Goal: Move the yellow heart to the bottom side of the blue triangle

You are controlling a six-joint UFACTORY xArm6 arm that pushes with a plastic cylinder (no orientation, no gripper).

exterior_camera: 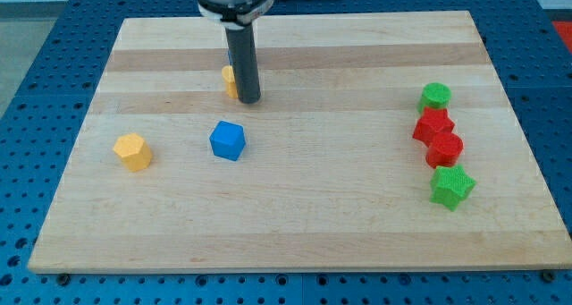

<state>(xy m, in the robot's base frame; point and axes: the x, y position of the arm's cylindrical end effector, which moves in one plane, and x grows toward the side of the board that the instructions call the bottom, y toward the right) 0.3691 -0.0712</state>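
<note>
A yellow block point(230, 80) presses against my tip point(248, 100) on the view's left. Toward the view's bottom, a blue block point(227, 140) blocks that lane. The tabletop point(340, 63) lies open rightward until the red and green cluster point(441, 144).

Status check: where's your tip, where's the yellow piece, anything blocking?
My tip against a yellow block, mostly hidden behind the rod. Blue block just below, apart. Second yellow block far left. Nothing blocking.
</note>
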